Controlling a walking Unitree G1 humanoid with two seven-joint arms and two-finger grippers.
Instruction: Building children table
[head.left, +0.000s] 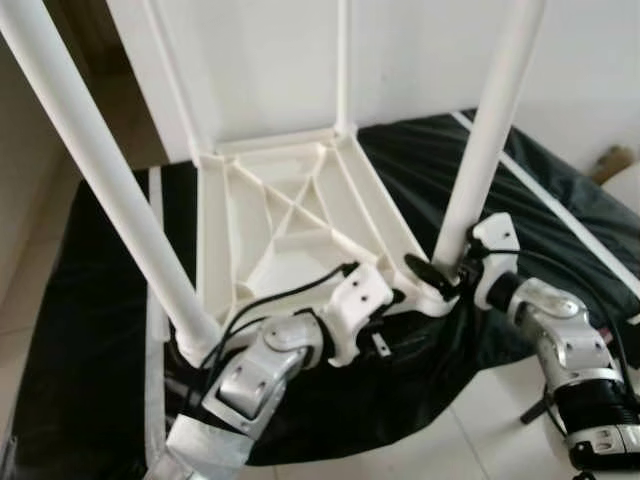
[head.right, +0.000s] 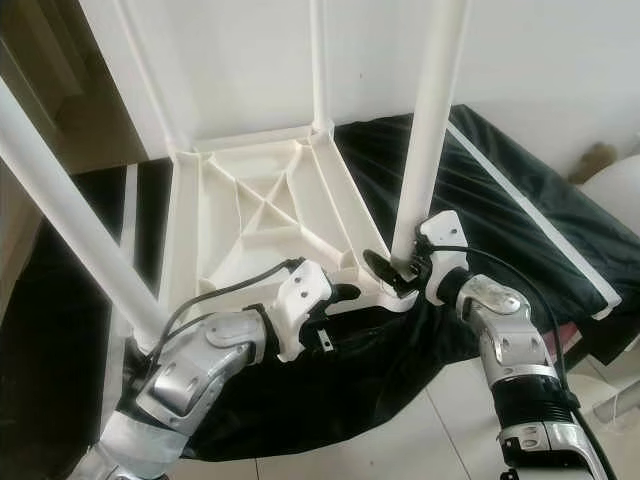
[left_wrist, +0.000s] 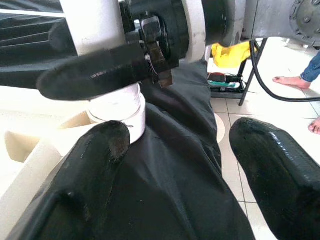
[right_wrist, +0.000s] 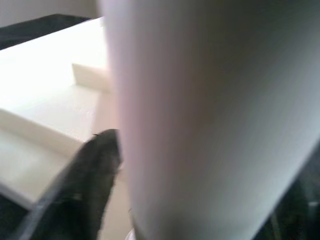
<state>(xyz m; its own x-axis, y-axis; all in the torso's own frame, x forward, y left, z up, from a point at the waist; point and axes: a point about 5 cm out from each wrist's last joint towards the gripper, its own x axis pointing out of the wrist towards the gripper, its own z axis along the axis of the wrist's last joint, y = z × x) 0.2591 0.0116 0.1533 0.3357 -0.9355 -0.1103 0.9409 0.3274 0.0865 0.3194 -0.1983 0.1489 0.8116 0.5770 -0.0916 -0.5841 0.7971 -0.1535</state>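
The right gripper (head.right: 392, 268) clamps narrowly around the base of the near-right leg (head.right: 432, 120), one black finger (right_wrist: 85, 180) pressed against the white tube just above its socket. Judged from the grip, it is seating or twisting that leg home at the corner. The left gripper (head.left: 385, 318) rests spread wide at the near edge of the tabletop (head.left: 290, 215), fingers (left_wrist: 100, 165) apart and holding nothing; it looks placed to brace the panel while the other arm works.

The tabletop lies upside down on a black-covered table above the tiled floor (head.right: 400, 440), its ribbed underside facing up. Its long axis runs away from the robot toward the white wall (head.right: 240, 60). Four legs stand in the corners, their long axes near upright, pointing up. The near-left leg (head.left: 100, 170) leans toward the robot's left.
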